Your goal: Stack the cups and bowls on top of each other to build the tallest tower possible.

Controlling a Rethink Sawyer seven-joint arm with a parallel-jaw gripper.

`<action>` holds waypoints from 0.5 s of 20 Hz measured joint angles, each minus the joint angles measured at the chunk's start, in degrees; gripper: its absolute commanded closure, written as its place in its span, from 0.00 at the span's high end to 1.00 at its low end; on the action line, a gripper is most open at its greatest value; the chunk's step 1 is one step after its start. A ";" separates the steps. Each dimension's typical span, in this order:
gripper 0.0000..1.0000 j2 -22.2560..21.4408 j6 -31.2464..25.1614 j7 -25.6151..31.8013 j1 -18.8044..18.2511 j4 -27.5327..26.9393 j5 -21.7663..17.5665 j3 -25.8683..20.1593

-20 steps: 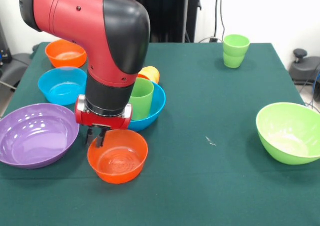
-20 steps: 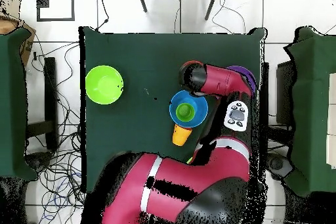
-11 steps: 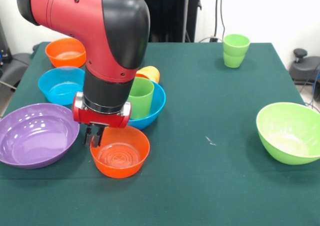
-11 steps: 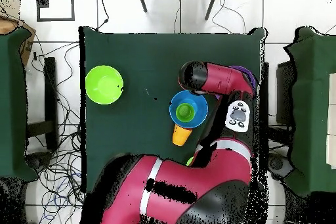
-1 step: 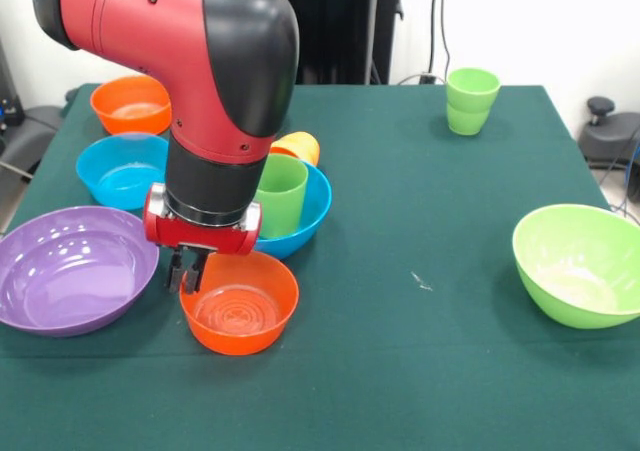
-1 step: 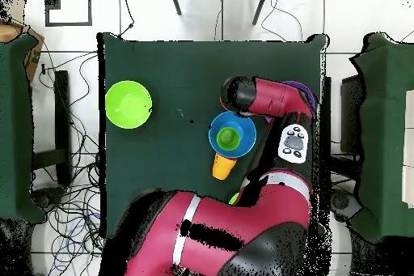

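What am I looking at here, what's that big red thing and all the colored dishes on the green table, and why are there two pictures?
The red and black thing is a robot arm with a small pincer at its tip. One picture is taken from across the table, the other from straight above.

On the green table lie plastic dishes: a purple bowl, a light blue bowl, an orange bowl at the back, a lime green bowl and a green cup. In the middle, a blue bowl holds another green cup, with an orange cup behind it.

The pincer sits at the rim of the near orange bowl and grips it.
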State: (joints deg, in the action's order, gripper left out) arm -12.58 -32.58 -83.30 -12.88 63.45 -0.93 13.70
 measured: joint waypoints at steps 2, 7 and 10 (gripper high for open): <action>0.00 -0.16 0.03 0.00 -0.02 0.22 0.00 -0.02; 0.00 -1.33 0.03 0.00 -0.22 0.96 -0.01 -0.14; 0.00 -2.09 0.02 0.00 -0.43 0.99 -0.02 -0.15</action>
State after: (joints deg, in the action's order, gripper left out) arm -14.67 -32.56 -83.30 -13.31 64.44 -0.96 13.55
